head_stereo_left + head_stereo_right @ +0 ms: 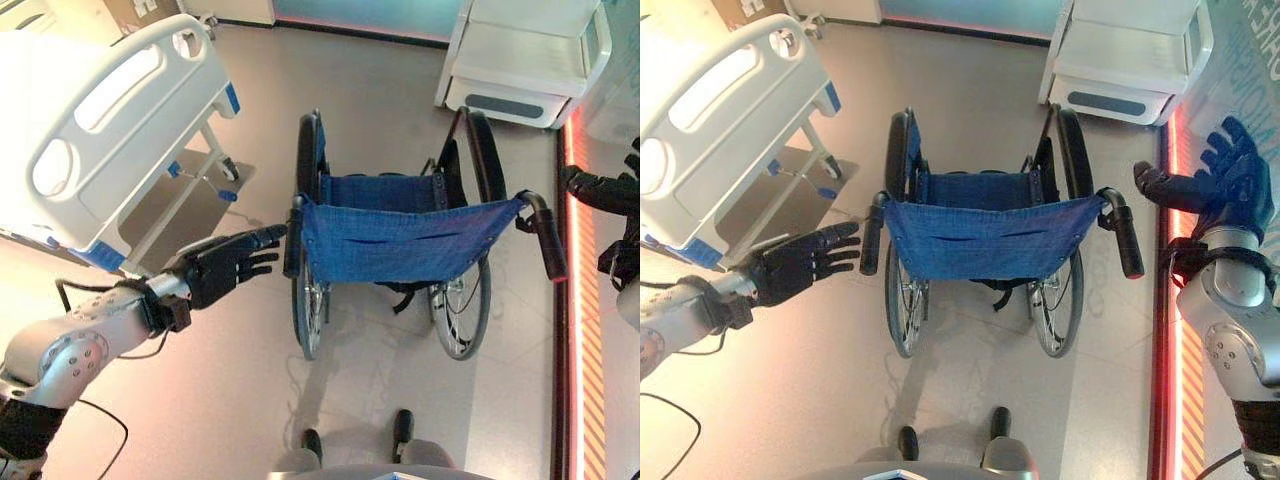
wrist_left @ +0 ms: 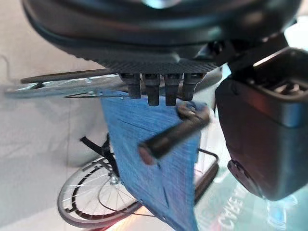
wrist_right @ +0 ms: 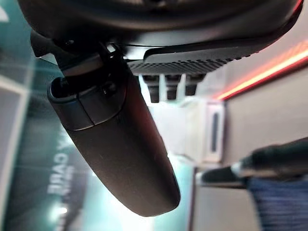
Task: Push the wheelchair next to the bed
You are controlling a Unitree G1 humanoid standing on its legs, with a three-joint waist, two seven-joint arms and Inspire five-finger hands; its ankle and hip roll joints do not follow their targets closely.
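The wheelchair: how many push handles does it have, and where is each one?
2. The left push handle is just beyond the left hand; the right push handle is beside the right hand. Neither is gripped.

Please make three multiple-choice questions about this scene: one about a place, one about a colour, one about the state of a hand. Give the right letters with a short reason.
1. Where is the bed relative to the wheelchair?
A. to the robot's left
B. to the robot's right
C. behind the robot

2. What colour is the wheelchair's backrest?
A. red
B. blue
C. green

3. What is the left hand doing?
A. closed round the left push handle
B. open beside the handle
C. resting on the bed

Answers: 1 A, the bed stands left of the chair. 2 B, the fabric is blue. 3 B, its fingers are straight, short of gripping.
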